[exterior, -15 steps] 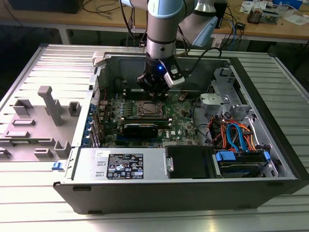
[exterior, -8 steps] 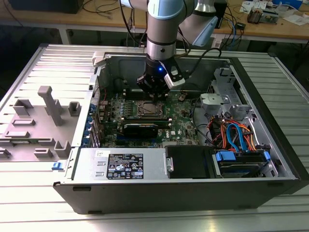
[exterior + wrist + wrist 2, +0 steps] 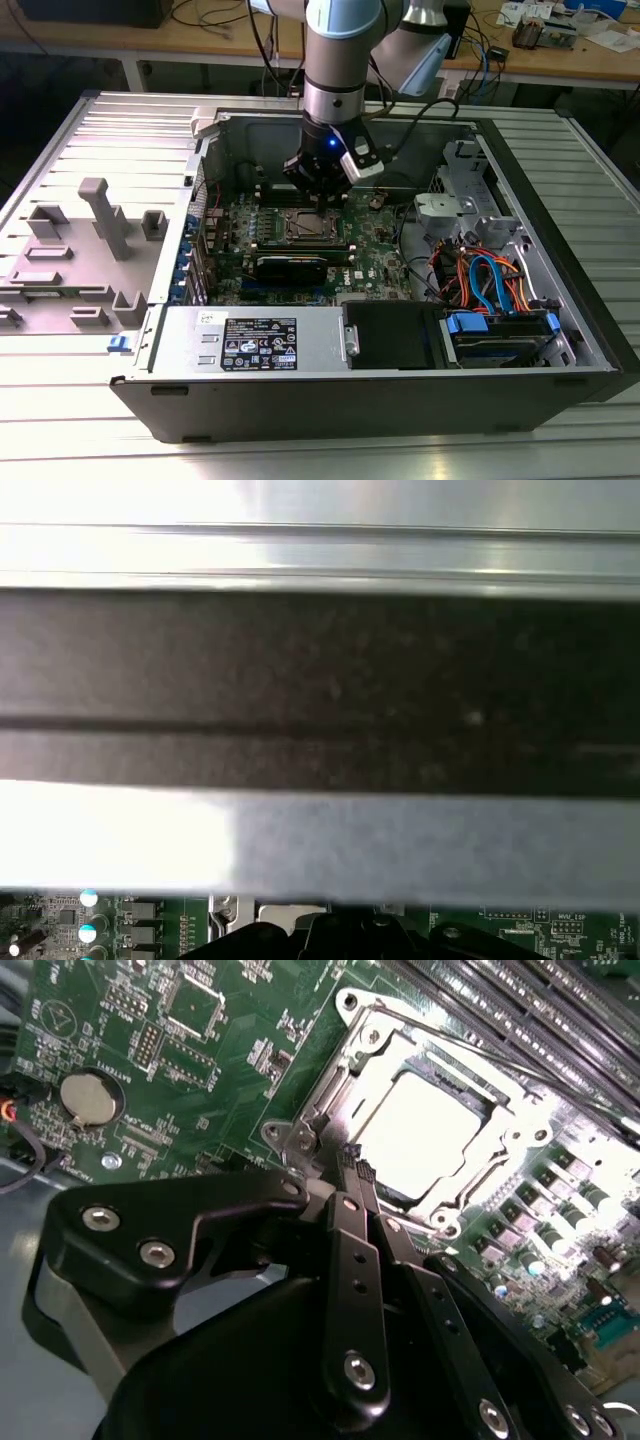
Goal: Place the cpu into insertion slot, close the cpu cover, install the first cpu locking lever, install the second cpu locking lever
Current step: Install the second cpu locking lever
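Hovering low over the motherboard inside the open computer case: gripper, fingers pressed together, clenched on nothing visible, tips just beside the corner of the insertion slot. In the exterior view, gripper right above the socket. Seated in the slot, close past the fingertips: cpu, glaring white under the light. Lying flat around it: cpu cover, silvery frame, closed. Running along one side of the cover: thin locking lever; latched or not, cannot tell. Near the gripper, on green board: round coin battery. Beyond the socket: long black memory slots. White sticker on the power supply, print too small to read. Blue and orange cables at the exterior view's right. Case resting on a ribbed metal table, grey plastic fixtures at the exterior view's left. Wooden workbench with clutter behind.
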Robot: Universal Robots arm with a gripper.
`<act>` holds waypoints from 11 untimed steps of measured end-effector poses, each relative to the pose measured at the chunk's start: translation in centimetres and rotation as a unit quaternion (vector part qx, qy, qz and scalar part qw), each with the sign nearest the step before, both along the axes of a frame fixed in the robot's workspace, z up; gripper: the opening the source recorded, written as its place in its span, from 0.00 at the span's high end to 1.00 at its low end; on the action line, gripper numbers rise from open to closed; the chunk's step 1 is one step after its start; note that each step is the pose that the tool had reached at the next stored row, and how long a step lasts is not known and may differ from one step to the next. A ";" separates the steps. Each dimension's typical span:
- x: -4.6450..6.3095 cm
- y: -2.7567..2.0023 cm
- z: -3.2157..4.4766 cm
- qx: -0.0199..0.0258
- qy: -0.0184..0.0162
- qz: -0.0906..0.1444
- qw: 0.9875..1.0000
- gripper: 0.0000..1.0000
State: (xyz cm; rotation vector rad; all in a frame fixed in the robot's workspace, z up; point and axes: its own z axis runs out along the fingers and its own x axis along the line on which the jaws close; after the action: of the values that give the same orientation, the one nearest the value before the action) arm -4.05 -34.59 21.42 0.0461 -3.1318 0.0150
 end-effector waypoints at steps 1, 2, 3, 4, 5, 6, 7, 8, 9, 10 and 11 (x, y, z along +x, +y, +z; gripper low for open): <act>0.0 0.00 0.17 0.000 0.000 0.000 1.000 0.89; 0.0 0.00 0.29 0.000 0.000 0.000 1.000 0.89; 0.0 0.00 0.32 -0.001 0.000 0.000 1.000 0.89; 0.0 0.00 0.31 -0.001 0.000 0.000 1.000 0.89; 0.0 -0.02 0.32 -0.002 0.000 0.000 1.000 0.89; 0.0 -0.04 0.32 -0.002 0.000 0.000 1.000 0.89; 0.0 -0.10 0.33 -0.002 0.000 0.000 1.000 0.89; 0.0 -0.21 0.32 -0.002 0.000 0.000 1.000 0.89; 0.0 -0.29 0.33 -0.002 0.000 0.000 1.000 0.89; 0.0 -0.35 0.32 -0.002 0.000 0.000 1.000 0.89; 0.0 -0.43 0.31 -0.002 0.000 0.000 1.000 0.89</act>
State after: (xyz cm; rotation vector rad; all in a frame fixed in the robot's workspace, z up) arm -4.05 -35.03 21.73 0.0462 -3.1316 0.0205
